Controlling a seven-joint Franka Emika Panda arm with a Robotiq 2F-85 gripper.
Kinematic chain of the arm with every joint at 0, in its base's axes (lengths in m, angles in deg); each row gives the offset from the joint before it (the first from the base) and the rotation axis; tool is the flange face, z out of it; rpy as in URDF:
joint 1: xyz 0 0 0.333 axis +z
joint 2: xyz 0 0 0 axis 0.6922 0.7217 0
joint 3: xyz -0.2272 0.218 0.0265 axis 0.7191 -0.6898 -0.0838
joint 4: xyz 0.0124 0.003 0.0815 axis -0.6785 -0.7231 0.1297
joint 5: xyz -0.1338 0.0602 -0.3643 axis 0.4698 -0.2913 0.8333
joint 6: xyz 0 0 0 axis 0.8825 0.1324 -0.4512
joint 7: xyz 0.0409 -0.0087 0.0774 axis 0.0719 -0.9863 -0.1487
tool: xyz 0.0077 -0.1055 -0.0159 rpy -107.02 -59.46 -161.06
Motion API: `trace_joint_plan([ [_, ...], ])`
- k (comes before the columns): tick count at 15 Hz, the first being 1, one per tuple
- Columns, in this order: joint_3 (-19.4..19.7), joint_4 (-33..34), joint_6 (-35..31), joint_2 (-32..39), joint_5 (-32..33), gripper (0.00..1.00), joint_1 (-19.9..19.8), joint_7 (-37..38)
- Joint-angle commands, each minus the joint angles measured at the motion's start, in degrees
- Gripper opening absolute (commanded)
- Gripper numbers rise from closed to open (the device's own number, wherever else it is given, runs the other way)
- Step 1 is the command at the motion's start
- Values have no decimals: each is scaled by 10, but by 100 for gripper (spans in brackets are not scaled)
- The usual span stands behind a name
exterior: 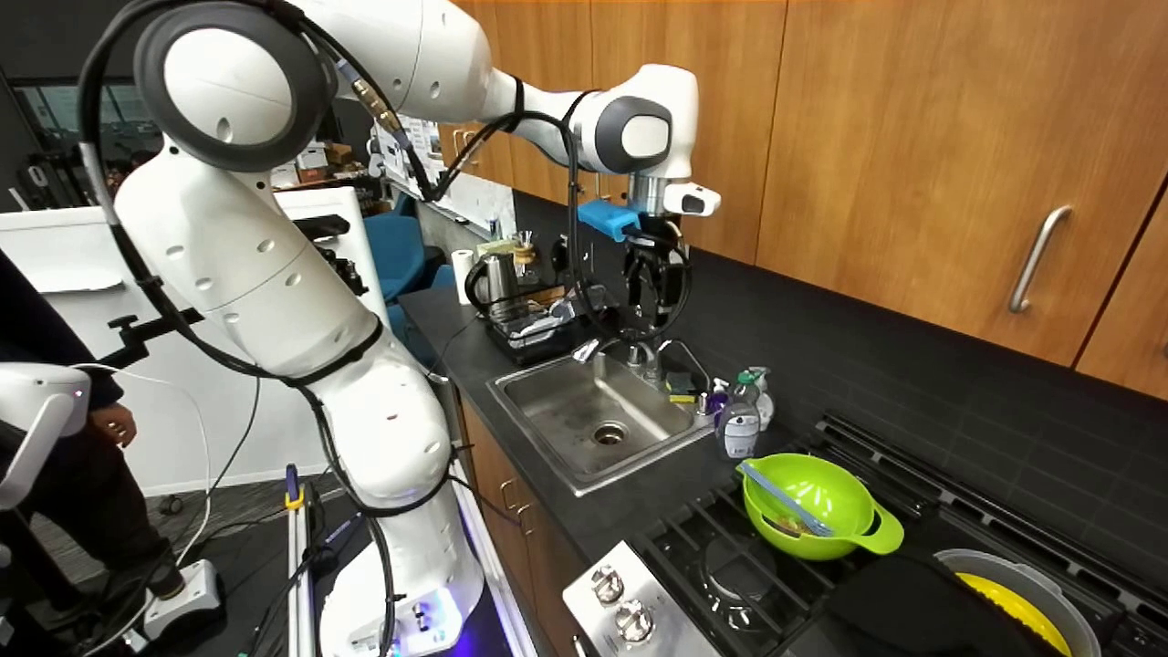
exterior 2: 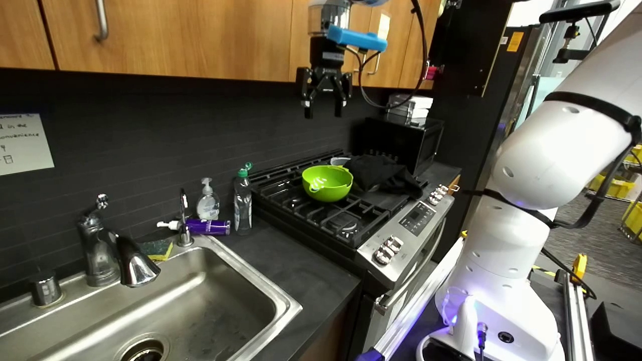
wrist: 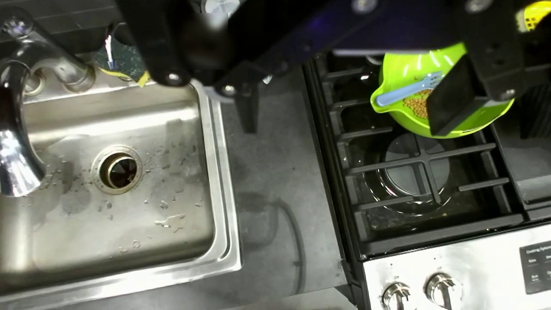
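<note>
Your one gripper (exterior 2: 323,110) hangs high, its two jaws spread wide; one green bowl (exterior 2: 328,190) sits on the stove (wrist: 482,260) near one sink (wrist: 172,245), holding one blue utensil (wrist: 404,91) whose long axis slants through the bowl, handle end toward the sink, head pointing away
</note>
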Motion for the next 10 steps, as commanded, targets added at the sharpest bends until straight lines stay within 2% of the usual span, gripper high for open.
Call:
trace_joint_plan([
  [1,-2,1,1,0,-1,100,-2,-1],
  [3,-2,1,1,0,-1,100,-2,-1],
  [6,-7,-46,-113,-16,-6,100,2,5],
  [10,6,-121,-257,-30,-76,100,0,44],
])
